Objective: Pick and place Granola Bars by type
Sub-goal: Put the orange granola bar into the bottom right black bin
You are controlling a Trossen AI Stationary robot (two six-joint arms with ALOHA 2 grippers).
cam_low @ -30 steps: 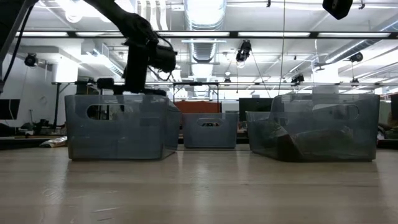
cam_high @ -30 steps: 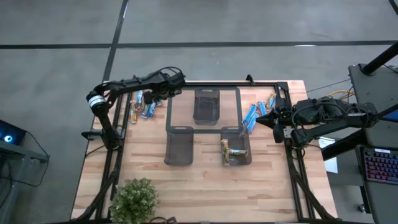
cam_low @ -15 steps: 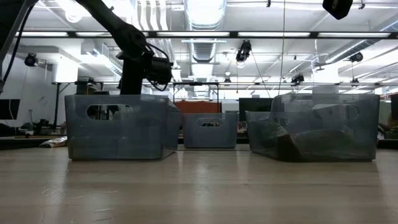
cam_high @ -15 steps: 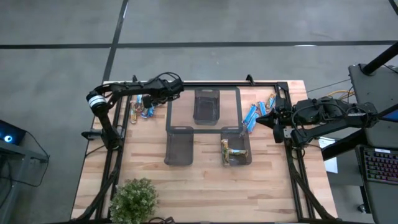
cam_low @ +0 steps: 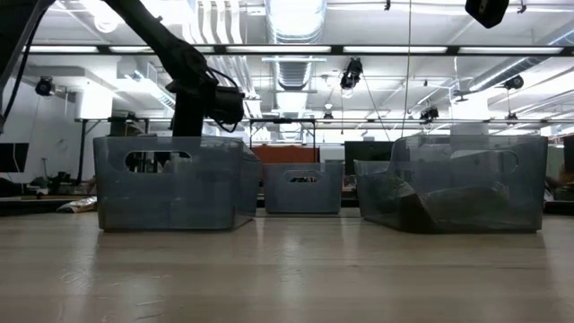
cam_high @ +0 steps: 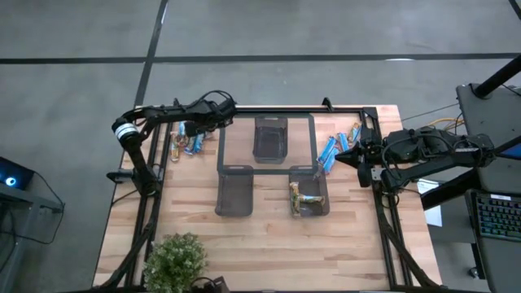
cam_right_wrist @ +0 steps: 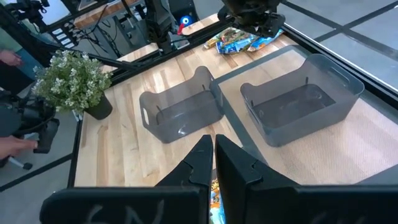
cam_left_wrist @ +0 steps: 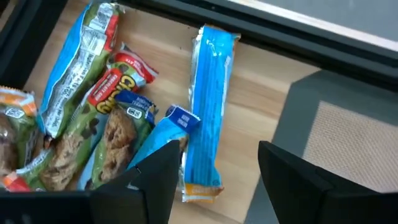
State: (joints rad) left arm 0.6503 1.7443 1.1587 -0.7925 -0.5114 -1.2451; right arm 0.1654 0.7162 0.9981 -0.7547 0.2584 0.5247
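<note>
A pile of Granola Bars (cam_high: 186, 140) lies at the table's far left corner. In the left wrist view, a bright blue bar (cam_left_wrist: 208, 106) lies flat on the wood beside green, red and blue ones (cam_left_wrist: 93, 124). My left gripper (cam_high: 198, 129) hangs open just above this pile. Its fingers (cam_left_wrist: 155, 177) point steeply down and stand either side of the blue bar's near end without touching it. More blue bars (cam_high: 335, 148) lie at the far right, close to my right gripper (cam_high: 343, 156). That gripper is shut (cam_right_wrist: 213, 146) and holds nothing.
Three clear bins stand on the table: one far middle on a grey mat (cam_high: 303, 129), one near left (cam_high: 235, 190), and one near right (cam_high: 308, 191) with bars in it. A potted plant (cam_high: 174, 260) stands at the near left edge. A black frame rail (cam_left_wrist: 261, 31) runs behind the pile.
My left gripper has sunk toward the pile of bars at the far left corner and drifted a little toward the table's left edge. It has stayed open.
</note>
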